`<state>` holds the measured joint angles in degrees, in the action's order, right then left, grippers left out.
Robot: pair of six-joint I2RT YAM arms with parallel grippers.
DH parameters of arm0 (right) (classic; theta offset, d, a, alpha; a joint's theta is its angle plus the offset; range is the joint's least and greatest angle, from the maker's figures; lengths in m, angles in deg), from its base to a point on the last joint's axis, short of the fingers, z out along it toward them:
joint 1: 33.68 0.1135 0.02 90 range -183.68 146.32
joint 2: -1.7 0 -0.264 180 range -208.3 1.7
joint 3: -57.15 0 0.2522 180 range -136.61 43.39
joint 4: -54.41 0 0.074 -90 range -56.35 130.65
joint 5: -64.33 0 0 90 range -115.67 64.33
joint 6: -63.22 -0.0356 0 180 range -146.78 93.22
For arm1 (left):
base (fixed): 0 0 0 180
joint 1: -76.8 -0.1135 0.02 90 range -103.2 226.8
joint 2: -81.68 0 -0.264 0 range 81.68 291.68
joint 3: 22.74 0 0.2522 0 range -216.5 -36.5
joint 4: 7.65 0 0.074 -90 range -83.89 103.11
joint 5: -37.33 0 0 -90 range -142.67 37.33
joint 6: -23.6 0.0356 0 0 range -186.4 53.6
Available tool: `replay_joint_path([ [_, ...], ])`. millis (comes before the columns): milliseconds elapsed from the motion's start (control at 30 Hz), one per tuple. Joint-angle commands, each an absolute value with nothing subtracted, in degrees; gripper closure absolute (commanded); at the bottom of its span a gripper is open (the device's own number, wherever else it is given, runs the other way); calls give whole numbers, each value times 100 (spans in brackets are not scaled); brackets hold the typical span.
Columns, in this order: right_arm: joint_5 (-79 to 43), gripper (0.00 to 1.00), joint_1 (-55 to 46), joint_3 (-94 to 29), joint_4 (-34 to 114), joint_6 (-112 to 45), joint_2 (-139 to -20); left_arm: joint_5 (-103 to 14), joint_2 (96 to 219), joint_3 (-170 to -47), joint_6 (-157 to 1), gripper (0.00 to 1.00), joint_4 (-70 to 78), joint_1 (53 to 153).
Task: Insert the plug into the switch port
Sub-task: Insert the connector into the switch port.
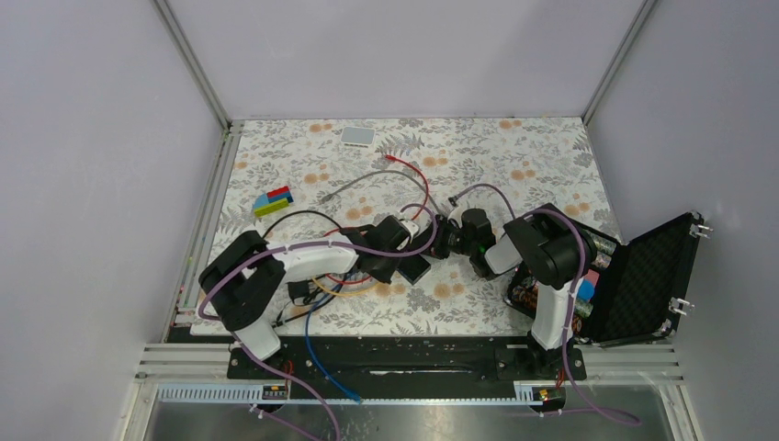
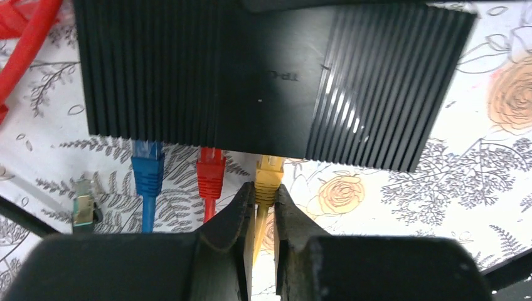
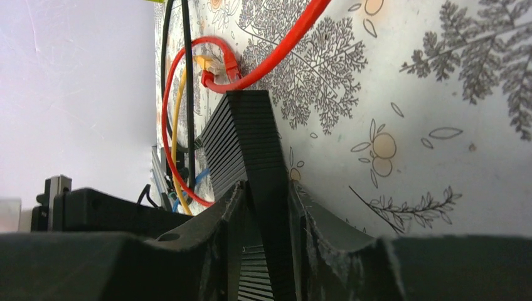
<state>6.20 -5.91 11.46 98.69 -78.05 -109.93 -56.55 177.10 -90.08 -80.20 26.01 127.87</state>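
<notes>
Your left gripper [image 2: 265, 193] clenched on yellow plug [image 2: 270, 169], plug tip at switch [image 2: 251, 75] port edge; your right gripper [image 3: 266, 188] clamps switch body.

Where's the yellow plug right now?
Left wrist view, centre: the yellow plug is pinched in the left tool, its tip at the near edge of the black switch, just right of the red plug and blue plug.

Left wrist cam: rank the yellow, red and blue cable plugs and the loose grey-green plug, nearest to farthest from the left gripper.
1. yellow cable plug: between the fingers of the left gripper, at the edge of the black ribbed switch box.
2. red cable plug: next one to the left.
3. blue cable plug: further left.
4. grey-green plug: lying loose, far left.
</notes>
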Motion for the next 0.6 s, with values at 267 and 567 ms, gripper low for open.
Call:
replay_joint_path([
  [267, 2144, 66, 277, 1625, 8579, -8187, -11308, -6302, 18080, -9631, -7861, 100, -332, 12608],
  [567, 2012, 66, 302, 1698, 8799, -8396, -11372, -5916, 18637, -10643, -7769, 100, 53, 12192],
])
